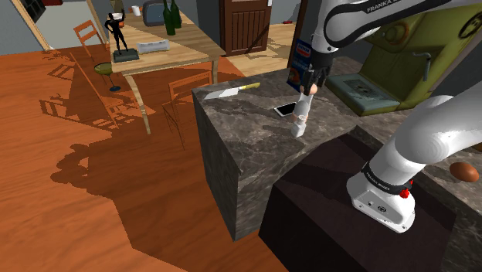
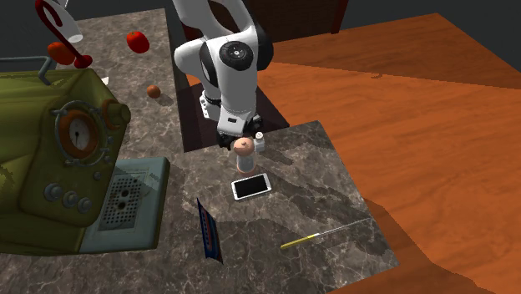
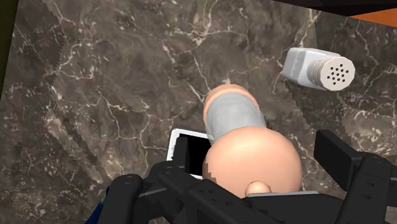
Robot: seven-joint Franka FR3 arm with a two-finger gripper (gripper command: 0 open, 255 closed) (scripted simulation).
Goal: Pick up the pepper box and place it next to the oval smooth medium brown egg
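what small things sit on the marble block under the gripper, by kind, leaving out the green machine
seasoning pots: 2, a peach mill and a grey shaker
phone: 1
knife: 1
blue box: 1
total: 5

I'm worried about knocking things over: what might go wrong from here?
The open gripper straddles the rounded top of the pepper mill; closing there, the fingers may slip off. A smartphone and a shaker sit close beside the mill, so a nudge could topple it onto them. The brown egg lies loose and may roll if bumped during placing.
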